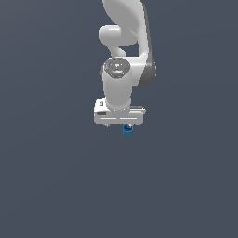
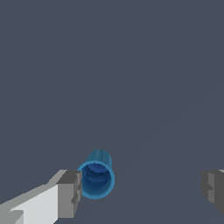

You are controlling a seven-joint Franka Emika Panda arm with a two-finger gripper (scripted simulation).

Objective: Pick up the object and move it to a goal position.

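Spanning a wide gap in the wrist view, the gripper (image 2: 140, 188) stands fully spread and has hold of nothing. One finger pad (image 2: 70, 193) sits just beside the object (image 2: 96, 178); whether the two touch cannot be told. The opposite pad (image 2: 213, 188) is well apart from it. The object is therefore between the pads but far off centre — hard against one side of the opening.

The object is a small blue cylinder with a darker hollow end. That open end faces the wrist camera, so its long axis runs roughly along the tool's approach line.

From the exterior view, the gripper (image 1: 119, 124) hangs under the white arm (image 1: 124, 51), with the object (image 1: 127, 130) just below it.

Judgement: centring calls for a sideways shift toward the near pad before closing — otherwise the object may be pushed rather than clamped
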